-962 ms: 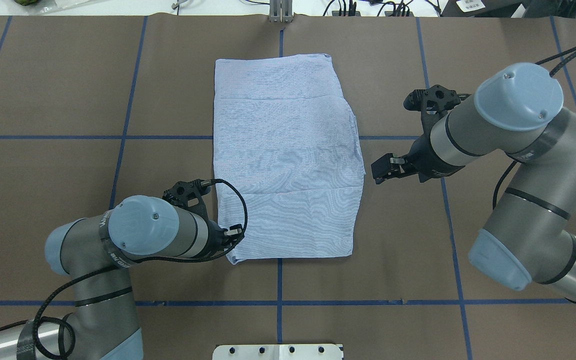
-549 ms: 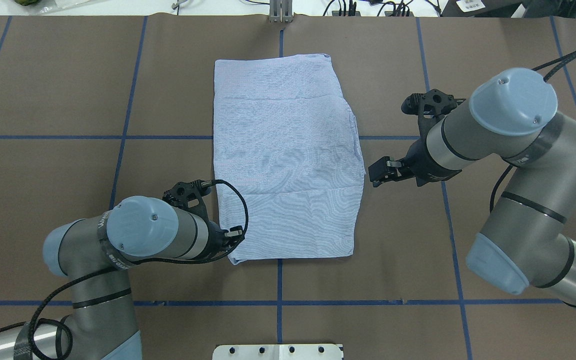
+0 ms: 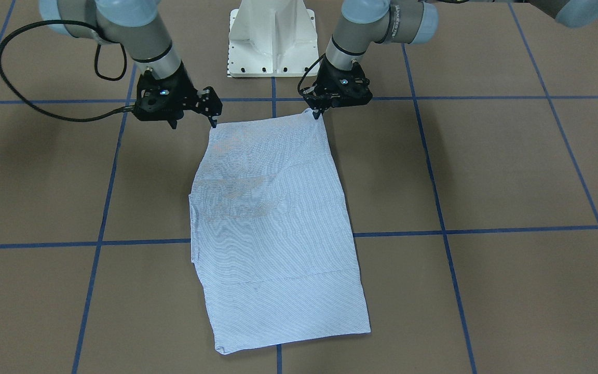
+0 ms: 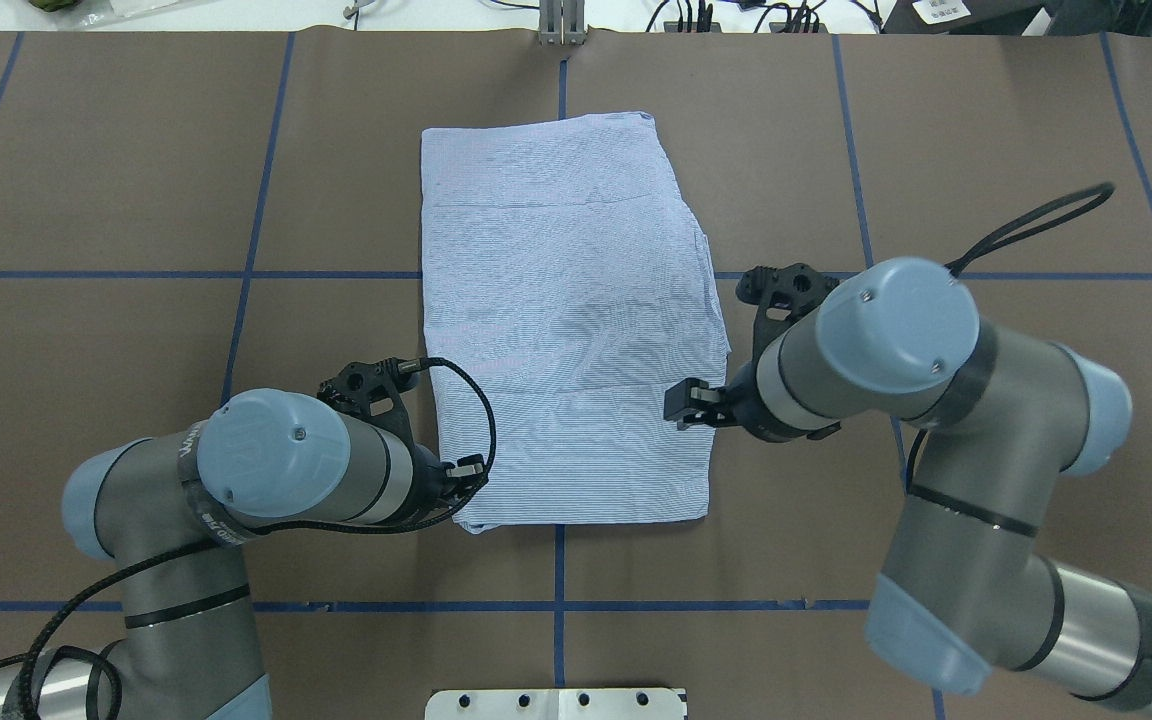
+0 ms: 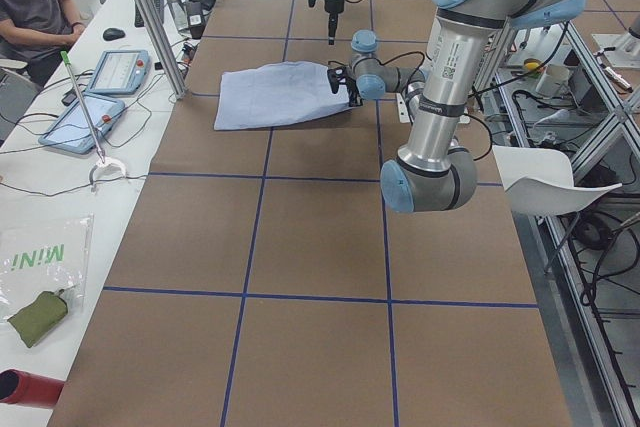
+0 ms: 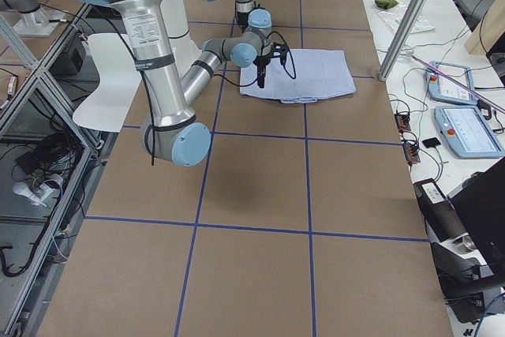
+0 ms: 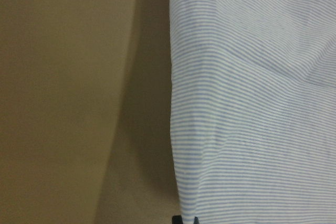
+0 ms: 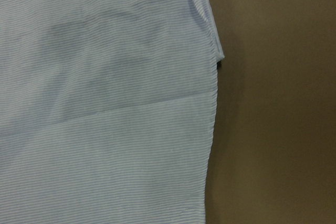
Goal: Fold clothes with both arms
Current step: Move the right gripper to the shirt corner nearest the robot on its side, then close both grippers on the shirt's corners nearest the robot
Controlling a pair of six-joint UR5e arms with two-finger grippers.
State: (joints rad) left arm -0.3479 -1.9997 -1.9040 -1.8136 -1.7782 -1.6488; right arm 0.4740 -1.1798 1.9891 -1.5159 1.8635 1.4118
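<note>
Counted from the robot outward, you have one white pedestal base (image 3: pixel 273 41), two arms, two grippers and one shirt (image 4: pixel 566 330), all on one brown table (image 4: pixel 86 350) marked with blue tape lines (image 4: pixel 559 570).

The left arm (image 4: pixel 276 470) and right arm (image 4: pixel 886 340) flank the near end of the shirt. The shirt lies flat at the table's centre, folded into a long rectangle that runs away from the robot across the middle tape line.

In your overhead view both wrists cover their fingers. The front-facing view shows them.

- **Left gripper** (image 3: pixel 315 113): the fingers are drawn together to a single point, pinching the shirt's near corner on the robot's left.
- **Right gripper** (image 3: pixel 193 124): the jaws stand wide apart and hold nothing. One fingertip is just at the shirt's other near corner, and the other is over bare table.

The left wrist view adds the shirt's straight edge against the brown surface, with a black tip at the bottom of the frame. The right wrist view adds a soft shadow on the cloth, one fold crease across it, and the edge beside bare table. Only the side view from the robot's left shows a person (image 5: pixel 35 2) seated at the far bench.
</note>
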